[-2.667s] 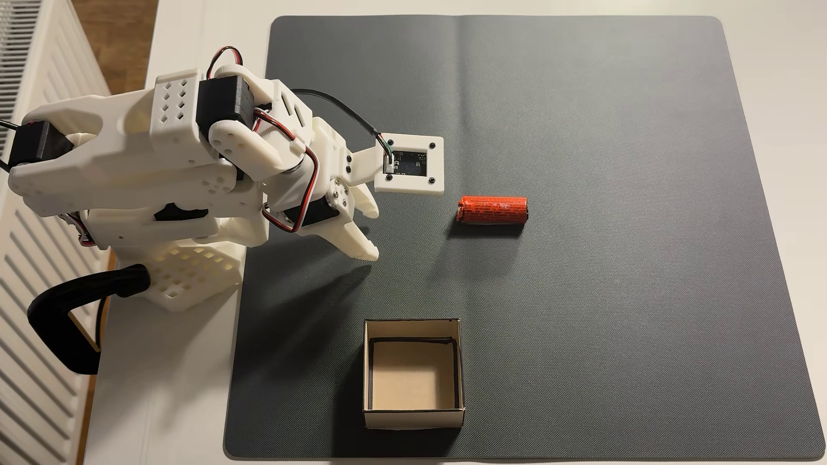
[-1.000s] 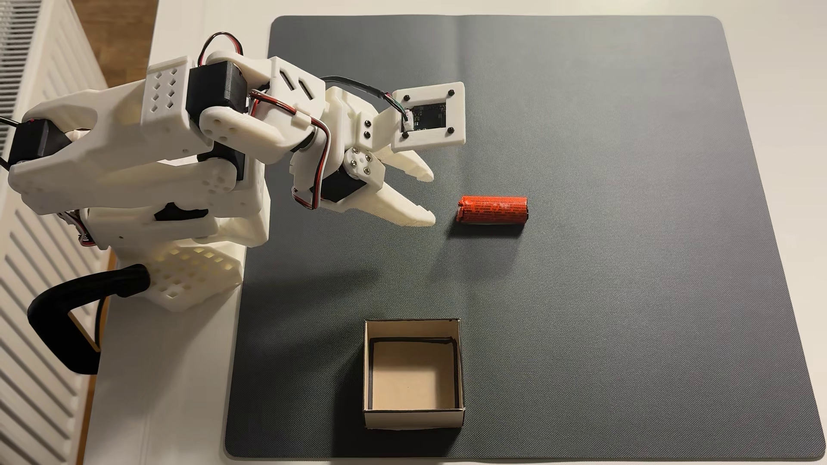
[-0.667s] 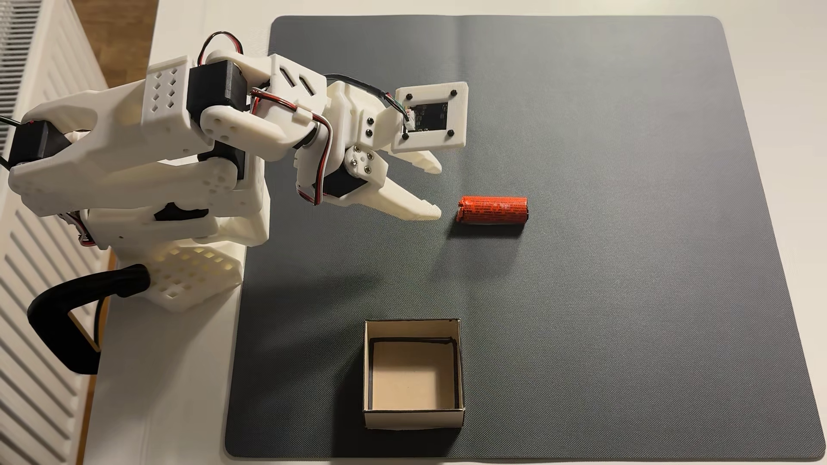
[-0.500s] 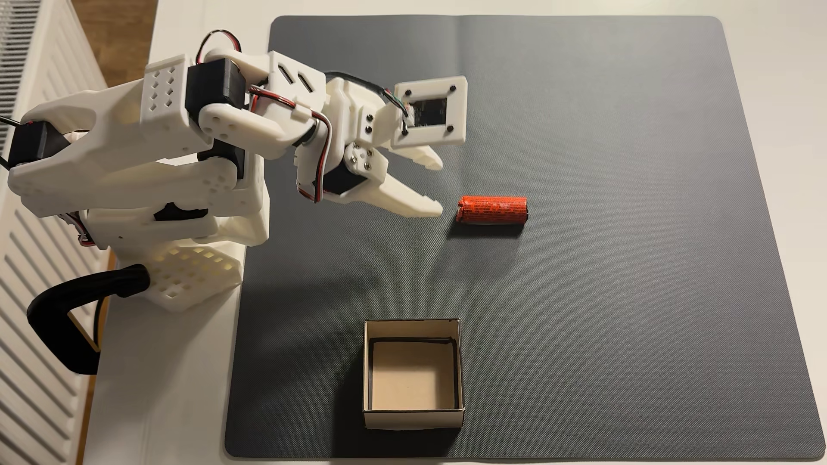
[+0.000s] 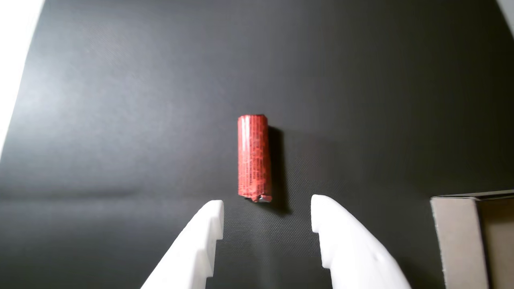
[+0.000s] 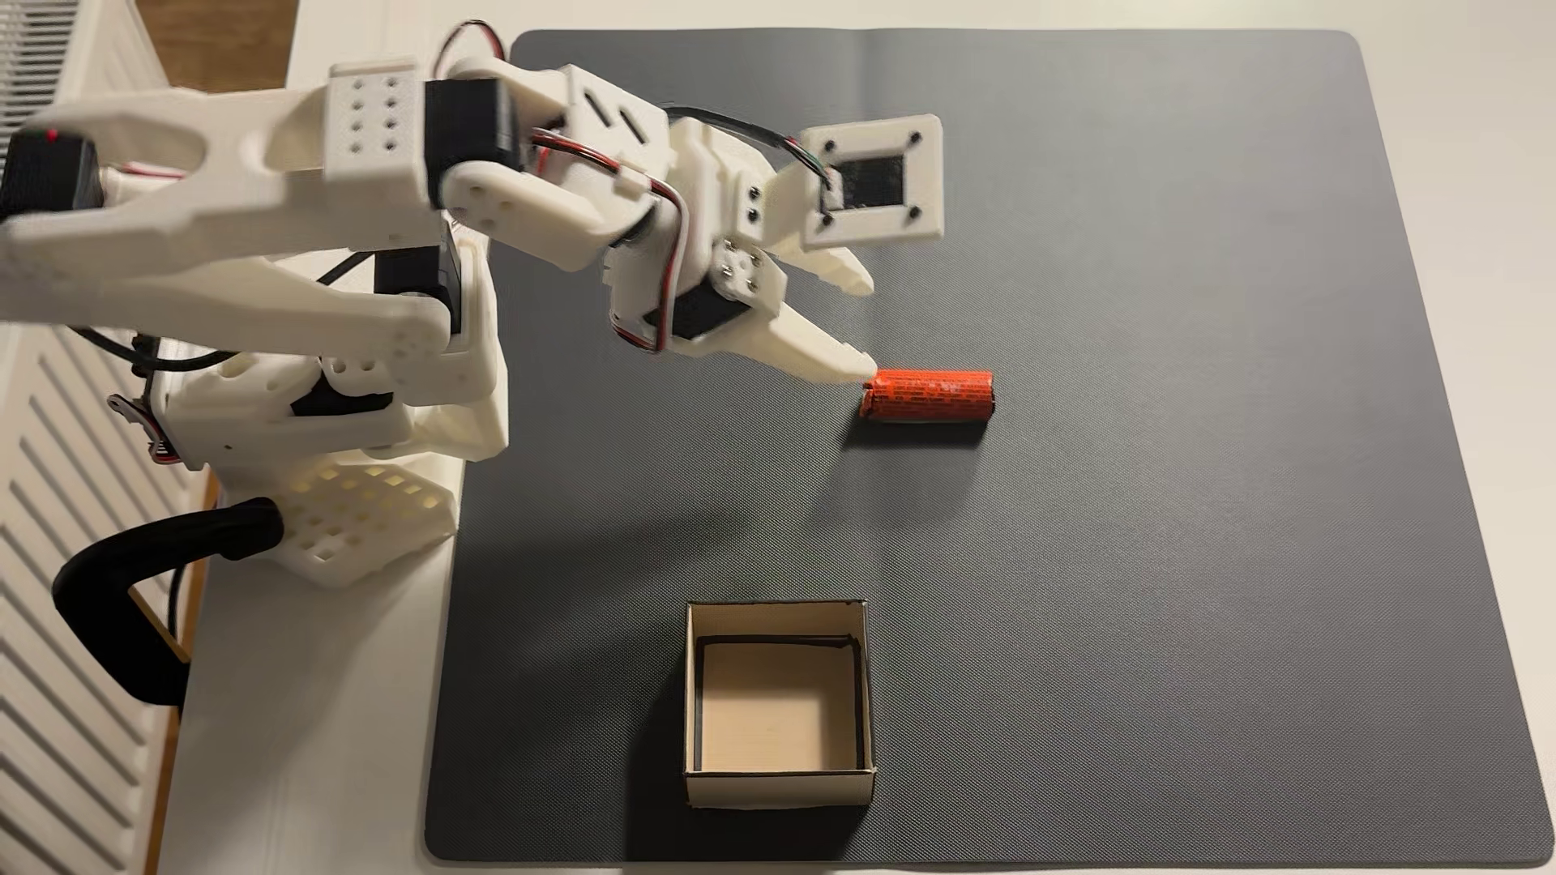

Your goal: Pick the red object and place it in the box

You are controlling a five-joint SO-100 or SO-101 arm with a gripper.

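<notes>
The red object lies flat on the dark mat, a crinkled orange-red cylinder with fine dark print; the wrist view shows the red object pointing lengthwise away from me. My white gripper hangs open above the mat just left of the cylinder's crumpled end, with nothing between its fingers. In the wrist view the gripper has its two white fingertips spread on either side of the cylinder's near end. The box, open-topped cardboard with a black-lined inside, stands near the mat's front edge; the box corner shows at lower right.
The dark grey mat covers most of the white table. My arm's white base and a black clamp sit at the table's left edge, beside a white radiator.
My arm has stretched out to the right and risen, carrying the open gripper from left of the cylinder up to its near end. Cylinder and box have not moved.
</notes>
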